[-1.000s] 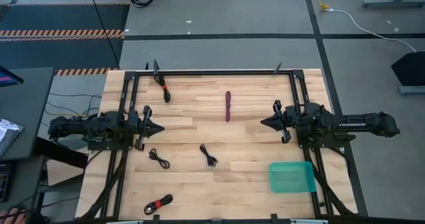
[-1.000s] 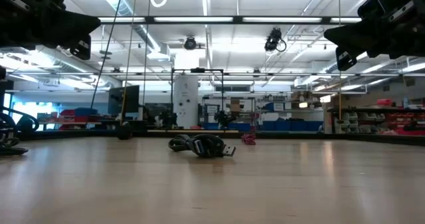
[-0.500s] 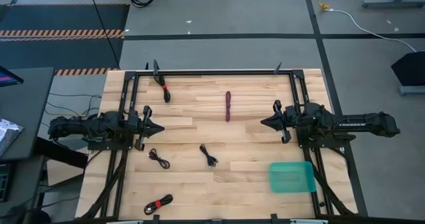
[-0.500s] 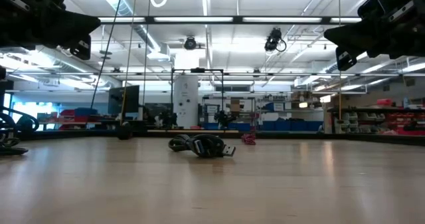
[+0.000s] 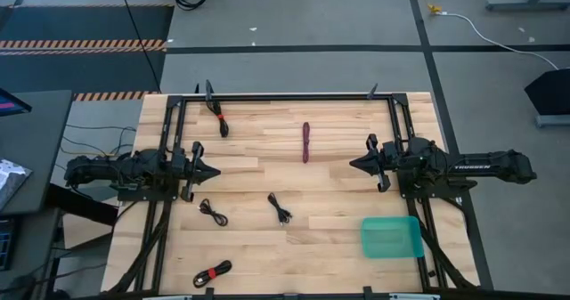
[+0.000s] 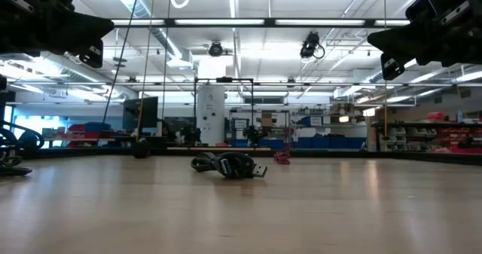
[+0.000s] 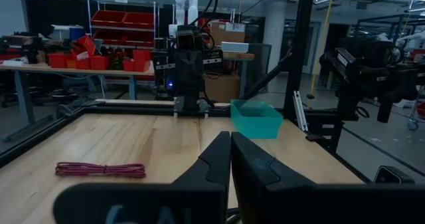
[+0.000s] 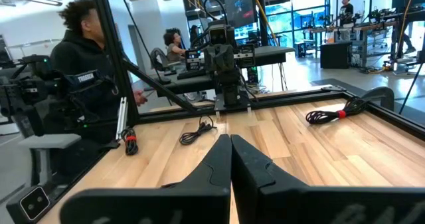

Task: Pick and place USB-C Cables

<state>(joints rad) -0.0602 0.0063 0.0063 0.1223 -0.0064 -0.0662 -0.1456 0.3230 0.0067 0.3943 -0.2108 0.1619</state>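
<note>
Five small cable bundles lie flat on the wooden table. A black one with a red tie (image 5: 220, 122) is far left. The maroon one (image 5: 305, 141) (image 7: 99, 169) lies far of the middle. Two black ones (image 5: 213, 213) (image 5: 280, 208) sit nearer. Another with a red tie (image 5: 212, 273) lies by the near edge. The teal tray (image 5: 390, 237) (image 7: 257, 119) sits near right. My left gripper (image 5: 214, 170) (image 7: 230, 141) and right gripper (image 5: 354, 164) (image 8: 230, 141) hover shut above the table, facing each other, holding nothing.
A black frame (image 5: 294, 96) runs along the table's far edge and down both sides. The low view shows a black bundle (image 6: 228, 165) on the bare wood. People (image 8: 80, 71) sit beyond the table's left side. Open wood lies between the two grippers.
</note>
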